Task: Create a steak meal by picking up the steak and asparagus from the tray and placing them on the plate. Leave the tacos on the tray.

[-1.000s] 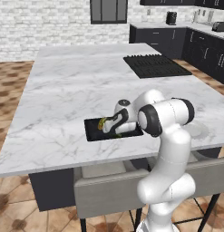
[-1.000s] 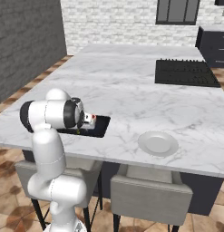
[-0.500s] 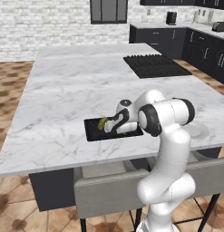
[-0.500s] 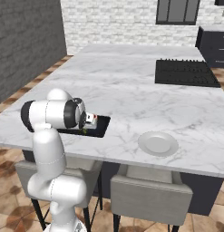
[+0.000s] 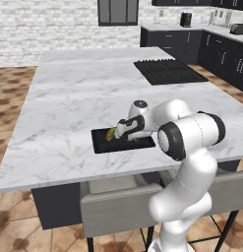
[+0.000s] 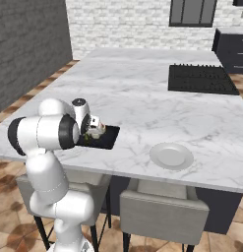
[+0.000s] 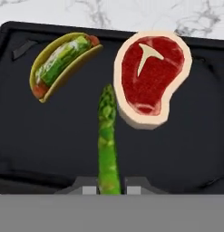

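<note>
**Fingers closed on the asparagus stalk, steak and taco lying on the tray**

The gripper (image 7: 109, 189) was low over the black tray (image 7: 186, 154), and its 2 fingers (image 7: 88, 189) were drawn in narrow around the middle of the asparagus (image 7: 107, 140). The stalk ran straight up out of the gap between them in the hand view, tip pointing toward the far rim. Gripping the middle rather than the tip looked sensible: it is the firmer part, and it kept the fingers clear of the other food. Whether the stalk had left the tray floor could not be told.

The tray held 3 items. The steak (image 7: 151, 74), red with a pale fat rim, lay just beside the asparagus tip on its right in the hand view, close enough that they may have touched. The taco (image 7: 62, 63), a yellow shell with green filling, lay to the left of the tip, apart from it; it is meant to remain there.

In the right base view the tray (image 6: 109, 139) sat near the front edge of the marble tabletop (image 6: 142, 88), with the white plate (image 6: 171, 155) well apart to its right and bare. From this I judged the asparagus move to be just starting and the steak yet to be handled.
</note>
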